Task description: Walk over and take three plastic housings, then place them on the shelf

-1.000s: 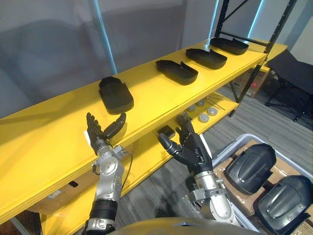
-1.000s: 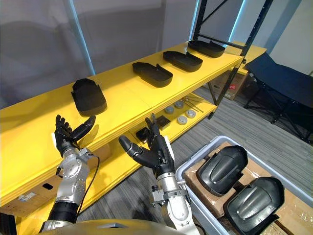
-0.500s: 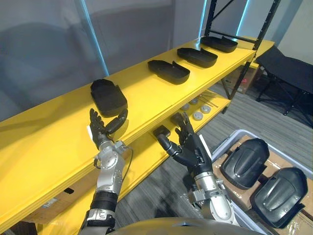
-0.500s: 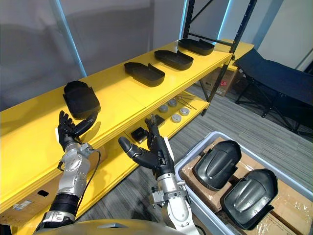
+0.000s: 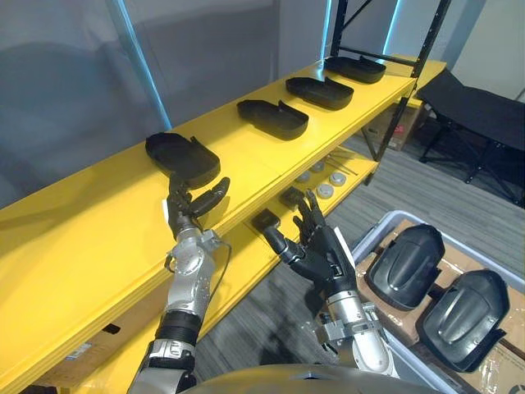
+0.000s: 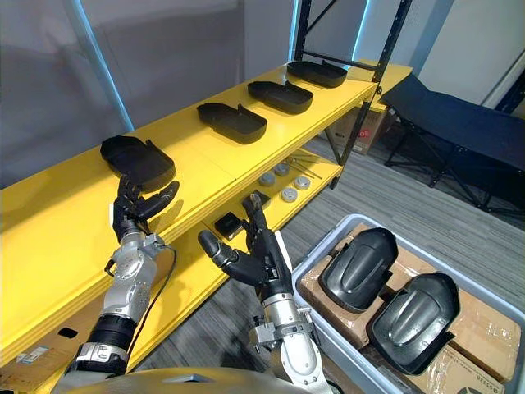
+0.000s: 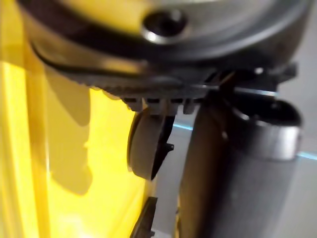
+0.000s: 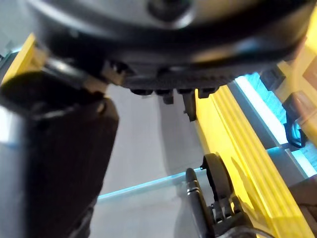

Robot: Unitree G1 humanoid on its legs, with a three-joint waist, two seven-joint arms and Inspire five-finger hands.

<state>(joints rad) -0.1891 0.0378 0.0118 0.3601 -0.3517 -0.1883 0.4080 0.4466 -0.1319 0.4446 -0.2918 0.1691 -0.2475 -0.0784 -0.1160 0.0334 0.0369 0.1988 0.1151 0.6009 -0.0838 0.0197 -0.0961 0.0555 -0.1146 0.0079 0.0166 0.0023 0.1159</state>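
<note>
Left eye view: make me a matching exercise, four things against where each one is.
1 left hand
2 right hand
3 bin
4 discs

a on the lower shelf
b on the floor, holding two housings
c beside the nearest housing on the top shelf
d open, between shelves and bin

Pairs: 1-c, 2-d, 3-b, 4-a

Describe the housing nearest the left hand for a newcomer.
On the long yellow shelf, four black housings sit in a row along the top board. Yours is the near-end housing, just beyond the left hand; the other three lie farther along the board.
</note>
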